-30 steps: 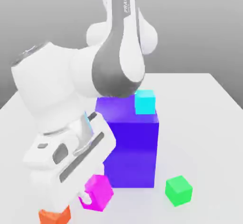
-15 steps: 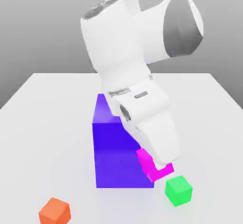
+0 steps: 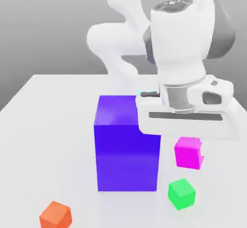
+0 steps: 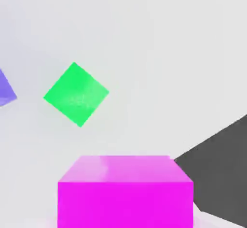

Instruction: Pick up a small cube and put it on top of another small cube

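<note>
Item, one gripper (image 3: 189, 149), mine: my fingers are closing firmly on the magenta cube, holding it beneath the hand; they are standing no wider than that grip.

Item, one magenta cube (image 3: 188, 153), small and plain: it is hanging in my hold, above the table (image 3: 62, 140), clear of its surface; in the exterior view it is showing to the right of the blue-purple block (image 3: 128, 157), apart from it, and above the green cube; in the hand view it is looming large and near.

Item, one green cube (image 3: 182, 194), small: it is resting on the table, near the block's front corner, touching nothing else.

Item, one blue-purple block, large: it is standing upright on the table, my hand partly covering its upper right in the exterior view.

Item, one orange cube (image 3: 55, 216), small: it is lying on the table toward the exterior view's left, well apart from the green one.

Item, one sliver of cyan (image 3: 140, 92): it is peeping out beside my hand, mostly hidden.
</note>
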